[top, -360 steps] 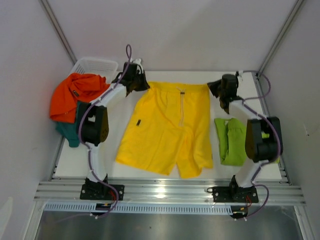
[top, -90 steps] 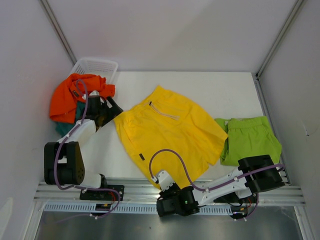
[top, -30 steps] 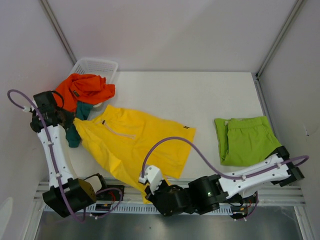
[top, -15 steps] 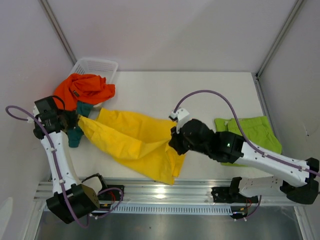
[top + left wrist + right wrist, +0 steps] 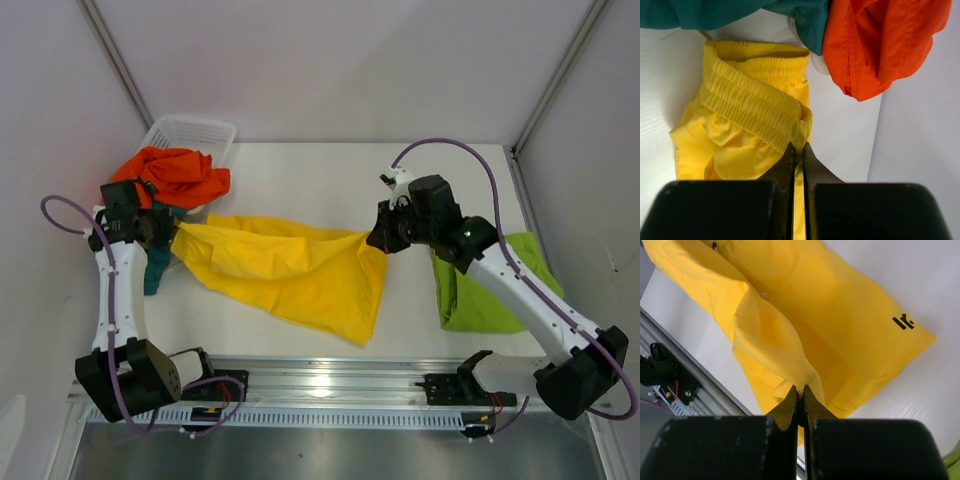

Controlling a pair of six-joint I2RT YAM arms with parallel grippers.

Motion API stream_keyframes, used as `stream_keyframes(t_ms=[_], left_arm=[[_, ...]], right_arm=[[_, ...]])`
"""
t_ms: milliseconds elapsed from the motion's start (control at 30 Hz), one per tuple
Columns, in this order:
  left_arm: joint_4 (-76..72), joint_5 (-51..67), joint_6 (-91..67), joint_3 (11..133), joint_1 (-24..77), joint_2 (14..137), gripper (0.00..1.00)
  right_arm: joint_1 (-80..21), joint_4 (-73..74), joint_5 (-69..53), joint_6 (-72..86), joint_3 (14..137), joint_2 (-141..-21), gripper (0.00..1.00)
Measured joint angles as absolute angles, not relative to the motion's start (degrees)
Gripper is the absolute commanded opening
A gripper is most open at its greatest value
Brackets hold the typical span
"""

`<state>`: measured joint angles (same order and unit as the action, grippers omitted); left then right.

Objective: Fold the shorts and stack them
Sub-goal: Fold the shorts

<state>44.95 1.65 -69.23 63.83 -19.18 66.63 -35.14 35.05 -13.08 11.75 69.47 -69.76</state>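
The yellow shorts [image 5: 290, 270] hang stretched between both grippers above the table. My left gripper [image 5: 172, 232] is shut on their elastic waistband [image 5: 755, 102] at the left end. My right gripper [image 5: 376, 238] is shut on a leg hem of the yellow shorts [image 5: 805, 325] at the right end. Lime green shorts [image 5: 490, 290] lie folded at the right, partly under the right arm. Orange shorts [image 5: 175, 175] and teal shorts [image 5: 155, 270] lie in a heap at the left, and both show as orange shorts [image 5: 880, 40] and teal shorts [image 5: 730, 10] in the left wrist view.
A white mesh basket [image 5: 190, 130] stands at the back left, partly under the orange heap. The metal rail [image 5: 330, 385] runs along the table's near edge. Grey walls close in the left, back and right sides.
My right gripper has swung from the near edge up and to the right with the hem, pulling the yellow shorts out lengthwise. The left gripper has shifted slightly back, still holding the waistband.
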Motion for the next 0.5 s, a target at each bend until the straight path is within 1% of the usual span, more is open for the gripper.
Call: stream_keyframes(t_ms=[200,400,500], left_arm=[[44.25,-1.83,-72.99,65.06,-15.64,70.37,0.0],[43.33,-4.36,-75.48,67.48,-12.71,75.29,0.0],[43.4,-5.41,-76.29,70.54,-10.87,79.42,0.0]], right_arm=[[-28.69,32.47,-18.13,10.7,69.45,-76.55,0.0],[-24.75,30.33,-19.55,10.68,69.45,-83.22,0.0],[-22.24,28.8,-20.49,10.74,69.47,-85.23,0.0]])
